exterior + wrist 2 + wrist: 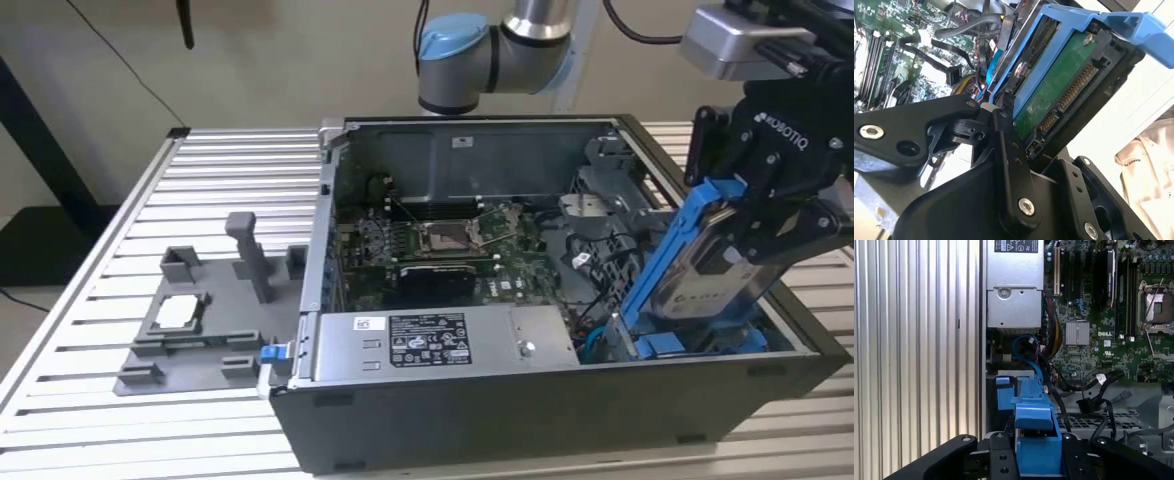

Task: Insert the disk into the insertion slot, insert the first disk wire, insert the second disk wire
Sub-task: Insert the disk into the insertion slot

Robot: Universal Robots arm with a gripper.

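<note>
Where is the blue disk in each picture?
Exterior view: the disk, tilted, at the exterior view's right, in the claw.
Second wrist view: the disk shows its green board side.
First wrist view: the disk, blue edge between the claw's arms.
Shared landmark: the green motherboard.

An open case (507, 425) lies on a slatted table (227, 170). Inside, a motherboard (447, 245) sits beside a grey power supply (414, 342) (label facing up), with black cables (1094, 390) loose nearby. A grey fixture (200, 335) rests on the table at the exterior view's left.
</note>
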